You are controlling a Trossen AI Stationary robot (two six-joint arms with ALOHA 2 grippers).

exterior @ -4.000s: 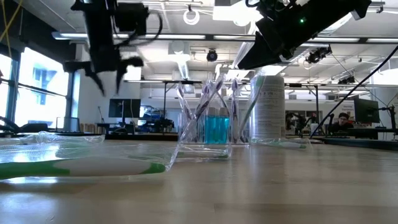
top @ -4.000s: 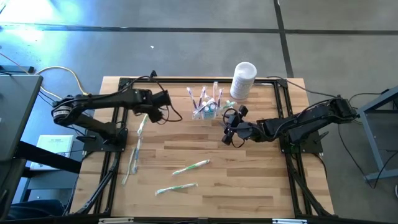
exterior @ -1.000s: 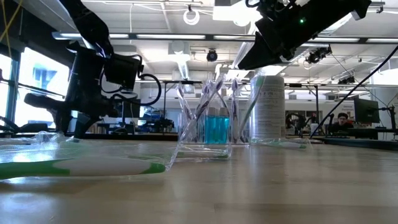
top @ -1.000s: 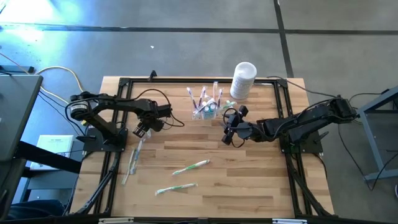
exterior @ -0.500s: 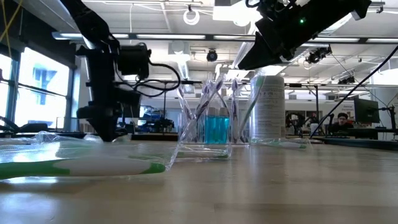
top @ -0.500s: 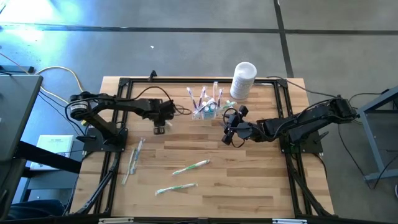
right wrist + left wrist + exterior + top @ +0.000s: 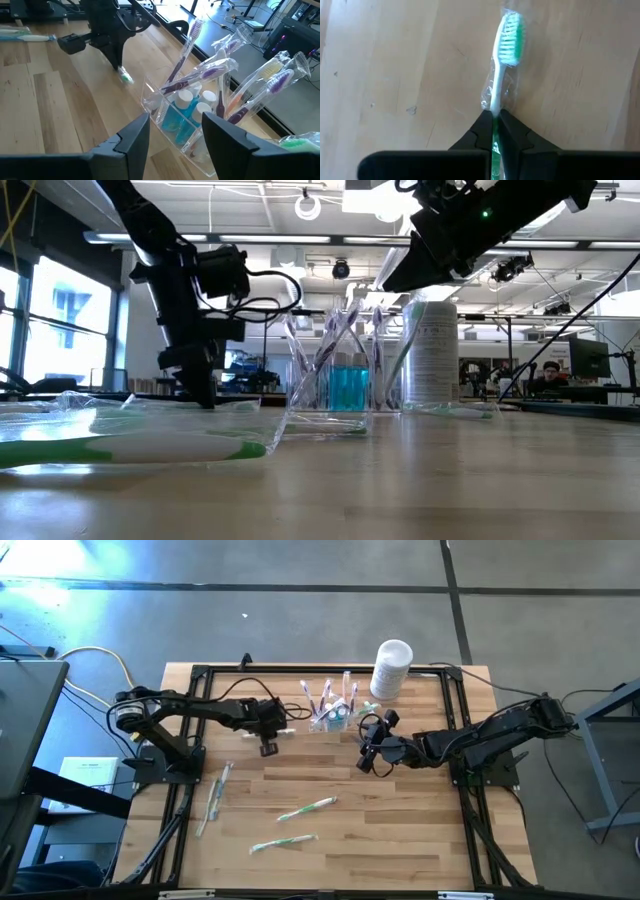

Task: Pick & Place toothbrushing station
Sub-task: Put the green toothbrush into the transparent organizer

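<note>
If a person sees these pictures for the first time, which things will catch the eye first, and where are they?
The clear toothbrushing station stands at the table's far edge, full of wrapped purple toothbrushes, with a white cylindrical container beside it. Just left of it, the left hand is shut on a wrapped green toothbrush. The right hand waits open on the station's other side, and more wrapped green toothbrushes lie nearer the front.

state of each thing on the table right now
left gripper: shut on wrapped green toothbrush
right gripper: open, empty, facing the holder
toothbrushing station: upright, holding purple toothbrushes
white container: upright
loose toothbrushes: lying flat, wrapped
</note>
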